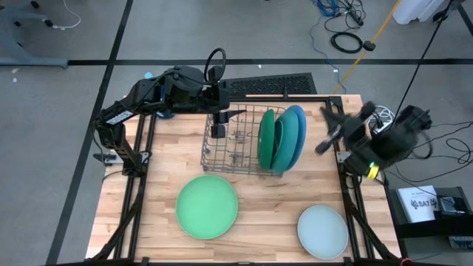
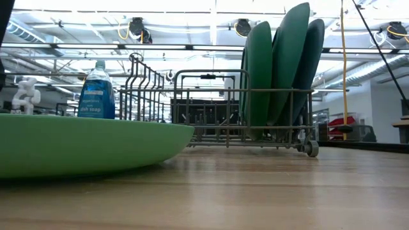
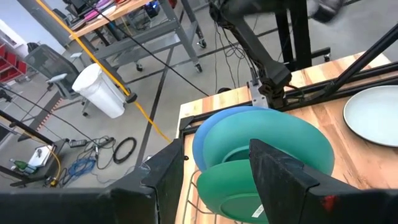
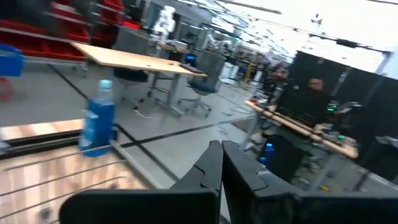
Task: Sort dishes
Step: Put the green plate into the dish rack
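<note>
Three plates were seen standing on edge in the right end of the grey wire rack (image 1: 230,144): a dark green plate (image 1: 266,137), a teal plate (image 1: 284,142) and a bright blue plate (image 1: 298,122) behind it. A light green plate (image 1: 207,207) lay flat on the table (image 1: 259,222) in front of the rack, a pale mint plate (image 1: 322,230) well apart to its right. The left gripper (image 1: 219,130) was held over the rack's left part, fingers parted and empty. The right gripper (image 1: 323,146), blurred, was raised at the table's right edge, apparently shut and holding nothing. A blue bottle (image 2: 97,91) stood behind the rack.
</note>
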Tool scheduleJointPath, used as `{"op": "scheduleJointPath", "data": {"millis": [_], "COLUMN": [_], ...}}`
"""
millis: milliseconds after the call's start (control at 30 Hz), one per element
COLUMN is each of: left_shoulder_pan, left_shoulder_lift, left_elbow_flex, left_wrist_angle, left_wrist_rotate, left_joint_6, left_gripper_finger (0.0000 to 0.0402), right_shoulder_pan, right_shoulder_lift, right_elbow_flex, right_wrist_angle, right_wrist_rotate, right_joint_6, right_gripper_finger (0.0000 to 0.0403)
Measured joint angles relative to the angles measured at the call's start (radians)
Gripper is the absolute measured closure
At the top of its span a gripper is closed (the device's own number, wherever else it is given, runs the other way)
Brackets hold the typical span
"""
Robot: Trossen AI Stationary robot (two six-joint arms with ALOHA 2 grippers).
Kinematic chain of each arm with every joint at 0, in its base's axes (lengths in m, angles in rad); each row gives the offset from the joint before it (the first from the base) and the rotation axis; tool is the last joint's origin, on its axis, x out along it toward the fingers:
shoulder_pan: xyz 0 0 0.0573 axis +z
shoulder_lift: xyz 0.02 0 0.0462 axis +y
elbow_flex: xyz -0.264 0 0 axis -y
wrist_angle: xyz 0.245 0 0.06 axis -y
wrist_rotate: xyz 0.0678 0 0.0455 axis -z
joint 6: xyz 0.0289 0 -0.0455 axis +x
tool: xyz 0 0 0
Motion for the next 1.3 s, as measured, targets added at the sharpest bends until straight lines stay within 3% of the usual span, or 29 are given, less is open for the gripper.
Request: {"op": "scheduleJointPath", "data": {"millis": [167, 300, 367, 500, 567, 700, 800, 967, 1167, 1300], "left_shoulder_pan": [0.000, 0.000, 0.000, 0.000, 0.000, -0.002, -0.002, -0.002, -0.002, -0.002], "left_shoulder_lift": [0.000, 0.000, 0.001, 0.006, 0.007, 0.006, 0.006, 0.012, 0.022, 0.030], "left_elbow_flex": [0.000, 0.000, 0.000, 0.000, 0.000, 0.000, 0.000, 0.000, 0.000, -0.004], "left_wrist_angle": [0.000, 0.002, 0.011, 0.021, 0.021, 0.021, 0.036, 0.092, 0.058, 0.033], "left_wrist_rotate": [0.000, 0.000, 0.000, 0.000, 0.000, 0.000, 0.000, 0.000, 0.000, 0.000], "left_joint_6": [-0.014, -0.019, -0.023, -0.024, -0.025, -0.027, -0.040, -0.052, -0.078, -0.078], "left_gripper_finger": [0.0220, 0.0220, 0.0220, 0.0220, 0.0220, 0.0220, 0.0220, 0.0220, 0.0220, 0.0220], "right_shoulder_pan": [-0.086, -0.170, -0.196, -0.243, -0.278, -0.368, -0.464, -0.617, -0.732, -0.759], "right_shoulder_lift": [-0.010, -0.004, 0.000, 0.000, 0.015, 0.040, 0.080, 0.185, 0.259, 0.258], "right_elbow_flex": [0.165, 0.260, 0.283, 0.288, 0.307, 0.405, 0.496, 0.604, 0.667, 0.667], "right_wrist_angle": [-0.178, -0.271, -0.270, -0.233, -0.259, -0.556, -0.826, -1.108, -1.492, -1.639], "right_wrist_rotate": [-0.009, -0.116, -0.240, -0.637, -0.688, -0.658, -0.793, -1.016, -1.156, -1.266], "right_joint_6": [-0.047, -0.154, -0.204, -0.200, -0.188, -0.023, 0.171, 0.327, 0.538, 0.631], "right_gripper_finger": [0.0403, 0.0403, 0.0402, 0.0400, 0.0402, 0.0402, 0.0402, 0.0403, 0.0403, 0.0403]}}
